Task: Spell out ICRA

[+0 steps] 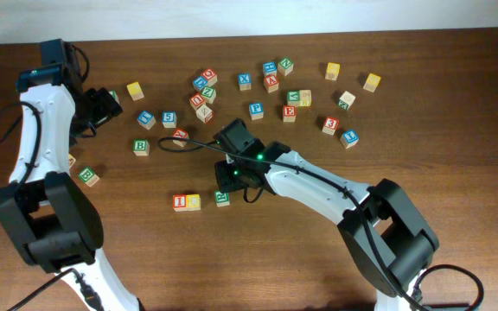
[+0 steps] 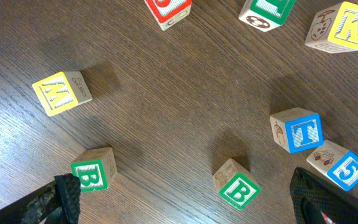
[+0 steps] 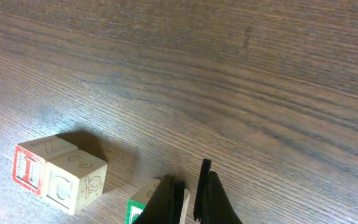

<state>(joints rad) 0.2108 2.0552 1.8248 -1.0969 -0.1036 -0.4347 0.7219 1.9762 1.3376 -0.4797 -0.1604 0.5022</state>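
The red "I" cube (image 1: 180,202) and the yellow-faced "C" cube (image 1: 194,202) sit touching in a row at the table's front middle. In the right wrist view they are "I" (image 3: 28,169) and "C" (image 3: 61,185). The green "R" cube (image 1: 222,199) stands a small gap to their right. My right gripper (image 3: 190,180) is shut with nothing between its fingers, and its fingers hover above and near the "R" cube (image 3: 149,194). A red cube that reads like "A" (image 1: 271,83) lies in the far cluster. My left gripper (image 2: 188,208) hangs open over the far left.
Two green "B" cubes (image 2: 92,174) (image 2: 238,188), a yellow "W" (image 2: 58,93), a blue "T" (image 2: 298,132) and a blue "5" (image 2: 342,167) lie under the left gripper. Several more cubes are scattered across the back (image 1: 258,95). A black cable (image 1: 184,142) loops by the right arm.
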